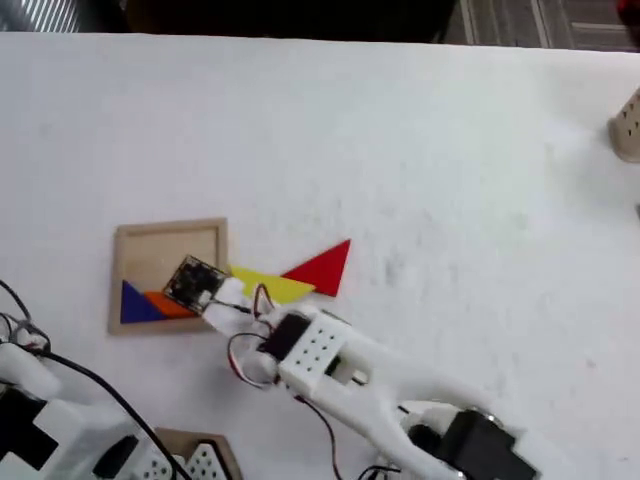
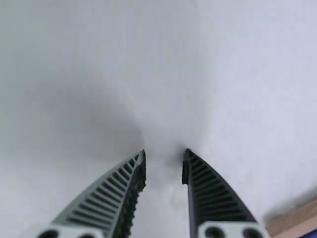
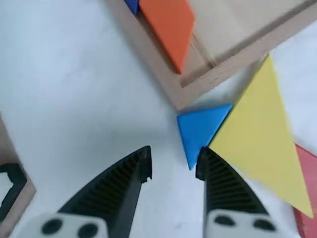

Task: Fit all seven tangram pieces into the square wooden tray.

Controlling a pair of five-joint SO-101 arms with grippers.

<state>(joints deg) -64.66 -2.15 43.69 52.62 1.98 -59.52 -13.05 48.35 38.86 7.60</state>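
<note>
Currently, the right gripper (image 3: 174,161) is spread at the small blue triangle (image 3: 200,131), which lies on the worktop (image 3: 74,99) just outside the tray (image 3: 247,54) corner, touching the yellow triangle (image 3: 257,139); closing off-centre risks shoving both pieces.

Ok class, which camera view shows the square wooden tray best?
The high view: the wooden tray lies nearly whole there, the right arm covering part of one side. The right wrist view catches one corner; the left wrist view, a sliver of rim.

pale wooden tray (image 1: 168,230), ribbed plastic pincer (image 3: 173,162)
</note>
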